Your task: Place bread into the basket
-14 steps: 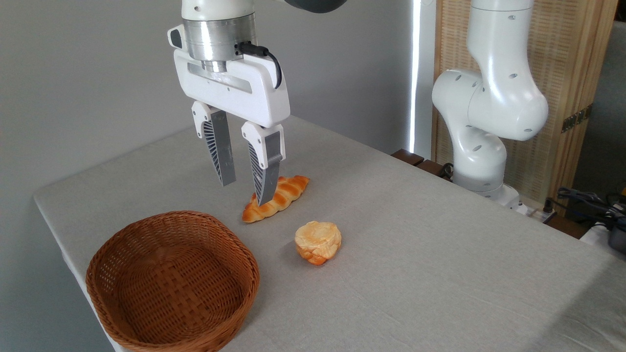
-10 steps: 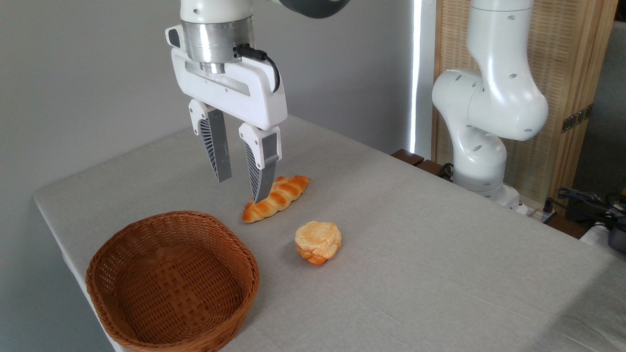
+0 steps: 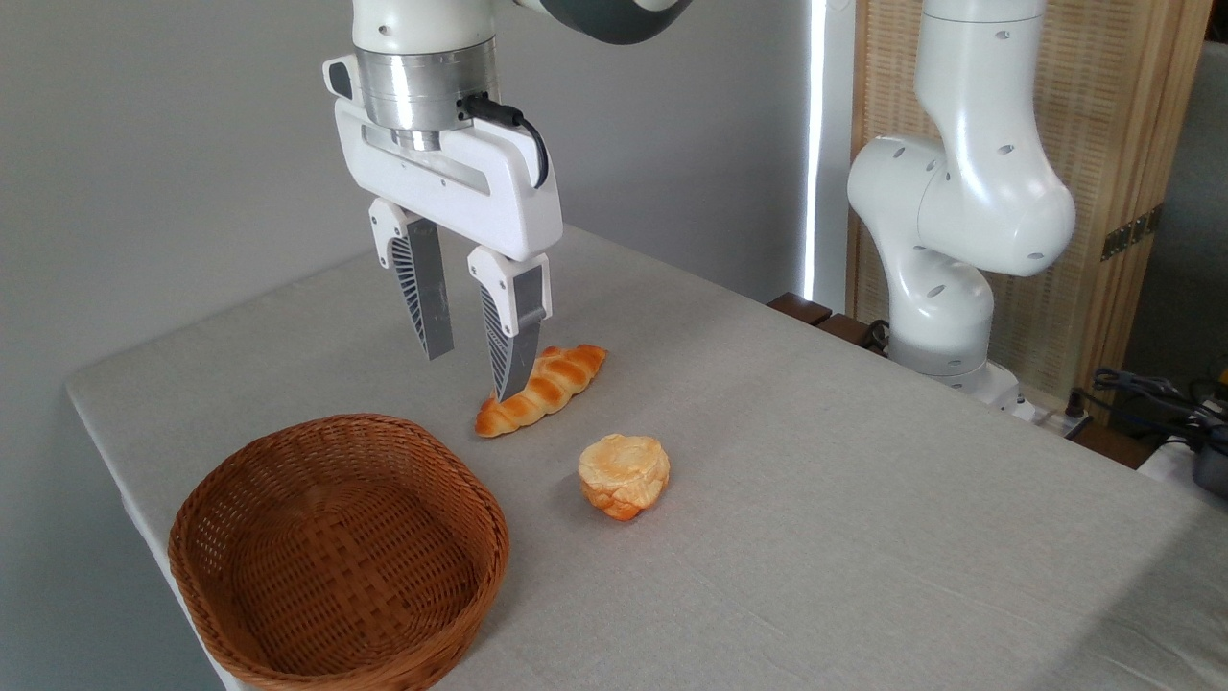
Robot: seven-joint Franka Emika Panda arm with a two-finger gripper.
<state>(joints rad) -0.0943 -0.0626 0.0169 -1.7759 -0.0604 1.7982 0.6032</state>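
1. Nothing of the job is done yet, as I judge it: the bread (image 3: 624, 474) sits on the counter (image 3: 863, 537) in the middle of the frame, untouched and well outside the basket (image 3: 338, 554).
2. My claw (image 3: 472, 369) hangs in the upper left of the frame, above the counter, its two fingers fully open and holding nothing.
3. It is up and to the left of the bread, not over it. One fingertip crosses in front of the long braided loaf (image 3: 543, 389), which lies just behind the bread; I cannot tell whether it touches the loaf.
4. What is left, in my view, is all of it: come over the bread, lower, close on it, lift, carry it to the lower left and let go.
5. The basket stands at the lower left of the frame near the counter's edge, and its woven floor is bare, with nothing in it.
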